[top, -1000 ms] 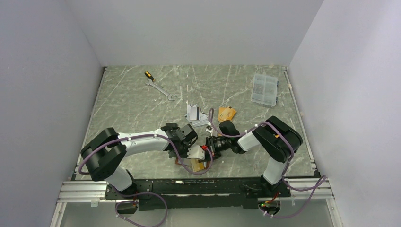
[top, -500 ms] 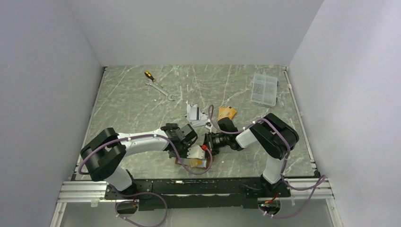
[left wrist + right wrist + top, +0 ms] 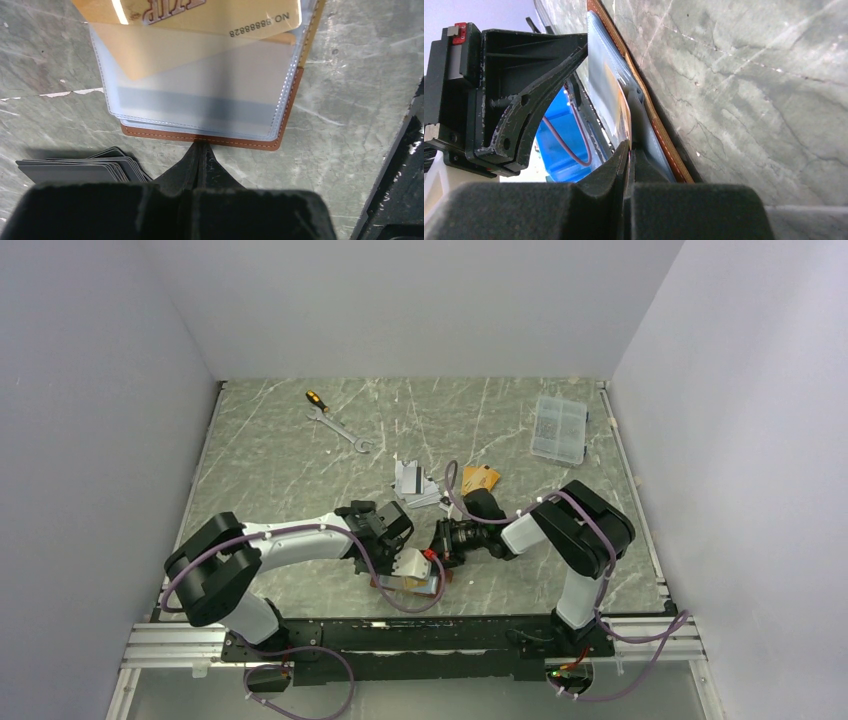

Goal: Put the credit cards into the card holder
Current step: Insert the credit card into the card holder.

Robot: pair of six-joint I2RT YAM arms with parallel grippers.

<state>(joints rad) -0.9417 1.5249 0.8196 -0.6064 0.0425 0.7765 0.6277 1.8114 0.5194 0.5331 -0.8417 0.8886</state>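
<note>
The scratched grey-green stone-look table has both of my arms folded in over its near centre. The tan-brown leather card holder with clear plastic sleeves lies open and flat there. Its stitched brown edge meets the tips of my left gripper, whose fingers are pressed together with nothing between them; I take that as pinning the holder down.

My right gripper comes in from the opposite side, pinched tight on what looks like the thin edge of a gold-orange plastic credit card. That card's long axis runs across the sleeve mouth. The sleeve's closed end lies toward the left gripper, so the push has to run from the right arm toward the left. A paler gold shape sits skewed inside the sleeve; I can't tell whether it is the same card.

A fanned stack of silver-grey cards sits just beside the left fingers.

Against a second ago, the right forearm has swung slightly inward and the holder has shifted a touch. The loose gold cards farther back haven't moved.
</note>
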